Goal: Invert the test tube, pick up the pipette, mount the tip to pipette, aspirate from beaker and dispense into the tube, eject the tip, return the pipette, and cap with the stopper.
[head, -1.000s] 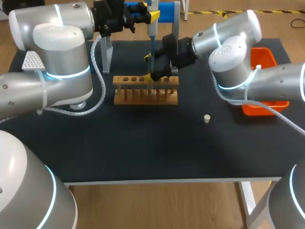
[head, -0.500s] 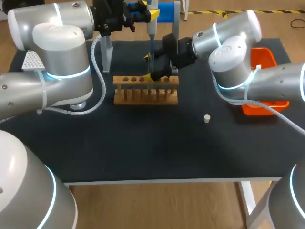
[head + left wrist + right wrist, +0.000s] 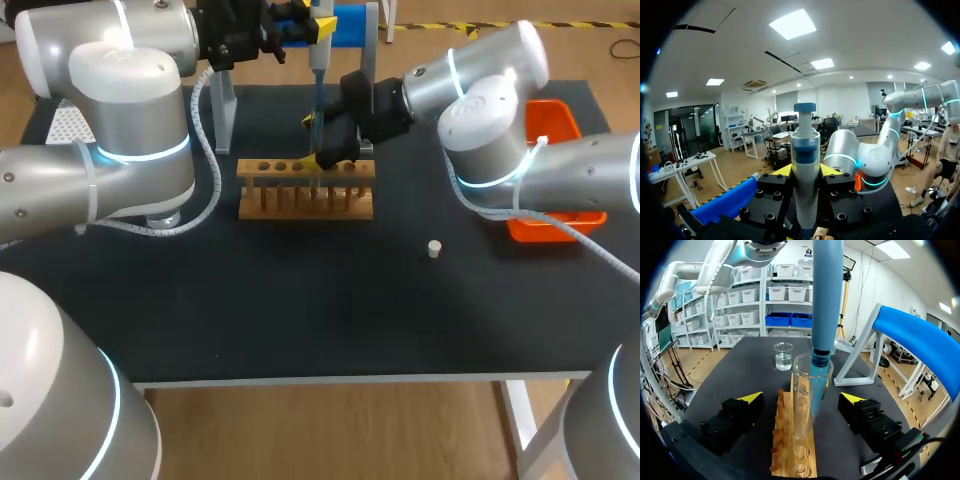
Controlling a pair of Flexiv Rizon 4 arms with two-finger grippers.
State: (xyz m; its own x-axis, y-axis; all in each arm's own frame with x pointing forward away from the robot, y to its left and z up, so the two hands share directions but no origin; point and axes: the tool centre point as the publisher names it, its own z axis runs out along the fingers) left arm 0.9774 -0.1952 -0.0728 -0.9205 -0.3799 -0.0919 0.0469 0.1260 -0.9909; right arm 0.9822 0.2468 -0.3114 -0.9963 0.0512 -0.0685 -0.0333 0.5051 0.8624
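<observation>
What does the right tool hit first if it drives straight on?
Likely the tube, upright in the rack between the right tool's open fingers, with the pipette reaching into it. The beaker sits farther ahead.

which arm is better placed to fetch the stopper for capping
Right, probably: the stopper lies on its side of the table, and the right gripper is open, while the left gripper is shut on the pipette.

Head view: pipette top cut off.

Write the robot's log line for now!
left gripper: shut on blue pipette | pipette tip: inside clear glass test tube | right gripper: open around tube
</observation>
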